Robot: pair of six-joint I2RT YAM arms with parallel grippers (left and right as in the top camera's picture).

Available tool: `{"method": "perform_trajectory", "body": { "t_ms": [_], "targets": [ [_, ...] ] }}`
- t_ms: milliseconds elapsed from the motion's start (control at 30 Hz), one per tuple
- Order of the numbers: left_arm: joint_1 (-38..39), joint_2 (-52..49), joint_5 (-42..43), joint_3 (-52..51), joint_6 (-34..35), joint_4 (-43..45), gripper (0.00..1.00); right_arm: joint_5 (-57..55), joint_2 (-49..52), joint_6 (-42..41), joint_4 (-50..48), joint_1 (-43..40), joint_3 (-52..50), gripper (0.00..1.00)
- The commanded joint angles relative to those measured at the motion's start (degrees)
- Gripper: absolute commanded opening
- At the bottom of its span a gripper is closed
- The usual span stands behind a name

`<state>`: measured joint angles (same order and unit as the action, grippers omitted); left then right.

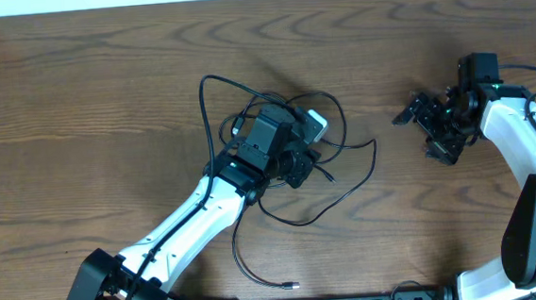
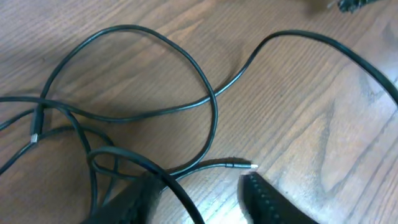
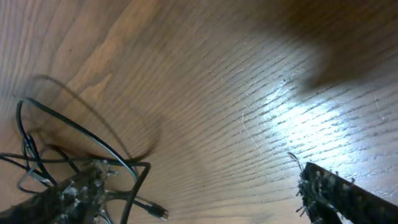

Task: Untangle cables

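Tangle is the word for the black cables (image 1: 342, 131), which lie heaped at the middle of the wooden table (image 1: 103, 86). Their core is hidden in the overhead view, because the left arm's wrist sits directly over it. Only the outer loops show, swinging out toward 11 o'clock and 3 o'clock. One strand trails toward 6 o'clock and ends in a loose plug (image 1: 292, 284).

A pale block (image 1: 315, 123) shows at the wrist's 1 o'clock edge. Whether it is a cord or part of the arm cannot be made out.

The left gripper (image 1: 297, 162) hangs low over the heap. In its wrist view only the tips of its fingers (image 2: 267, 196) show, cut off by the bottom edge. They stand partway apart, clamping nothing. One black strand (image 2: 211, 106) crosses in front of the finger at 7 o'clock, and a small metal-tipped plug (image 2: 239, 165) lies just above the other finger.

The right gripper (image 1: 428, 131) hovers well apart from the heap, at its 3 o'clock, with its jaws spread and nothing between them. Its own view is mostly sharp. One serrated finger (image 3: 336, 193) sits at 5 o'clock and the other is a smudge at 7 o'clock. Cable loops (image 3: 81, 134) show behind that smudge, with a plug tip (image 3: 158, 212) beside it.
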<state>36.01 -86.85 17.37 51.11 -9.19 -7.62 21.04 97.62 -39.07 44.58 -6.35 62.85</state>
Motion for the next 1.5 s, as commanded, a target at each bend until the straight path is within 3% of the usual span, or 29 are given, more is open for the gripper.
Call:
{"method": "perform_trajectory", "body": {
  "t_ms": [0, 233, 367, 400, 433, 467, 500, 700, 900, 1067, 1200, 1467],
  "targets": [
    [-0.37, -0.13, -2.62, -0.33, 0.24, -1.92, 0.94, 0.33, 0.33, 2.99, 0.13, 0.17, 0.02, 0.99],
    [-0.37, -0.94, -12.09, -0.33, 0.46, -5.6, 0.95, 0.31, 0.33, 4.02, 0.09, 0.44, 0.02, 0.99],
    [-0.37, -0.94, -12.76, -0.33, 0.42, -5.6, 0.93, 0.31, 0.33, 4.02, 0.09, 0.44, 0.02, 0.99],
    [-0.37, -0.94, -12.76, -0.33, 0.42, -5.6, 0.8, 0.31, 0.33, 4.02, 0.09, 0.44, 0.02, 0.99],
    [-0.37, -0.94, -12.76, -0.33, 0.42, -5.6, 0.58, 0.31, 0.33, 4.02, 0.11, 0.44, 0.02, 0.99],
    [-0.37, -0.94, -12.76, -0.33, 0.42, -5.6, 0.24, 0.31, 0.33, 4.02, 0.13, 0.44, 0.02, 0.99],
    [-0.37, -0.94, -12.76, -0.33, 0.44, -5.6, 0.08, 0.31, 0.33, 4.02, 0.15, 0.44, 0.02, 0.99],
    [-0.37, -0.02, -15.23, 0.07, 0.44, -4.5, 0.07, 0.31, 0.33, 4.04, 0.22, 0.44, 0.02, 0.99],
    [-0.37, 7.69, -21.57, 4.55, 0.35, -1.05, 0.07, 0.31, 0.33, 4.83, 0.37, 0.44, 0.02, 0.99],
    [-1.18, 19.41, -21.94, 6.27, -1.99, 11.93, 0.07, 0.57, 0.33, 5.51, 0.87, 0.44, 0.02, 0.99],
    [-5.14, 28.89, -21.92, 6.27, -1.95, 24.55, 0.07, 7.28, 0.33, 5.49, 0.59, 0.44, 0.02, 0.99],
    [-8.35, 38.42, -21.92, 6.27, -2.69, 26.67, 0.07, 16.11, 0.31, 11.39, -8.83, 0.44, 0.02, 0.99]
  ]
}}
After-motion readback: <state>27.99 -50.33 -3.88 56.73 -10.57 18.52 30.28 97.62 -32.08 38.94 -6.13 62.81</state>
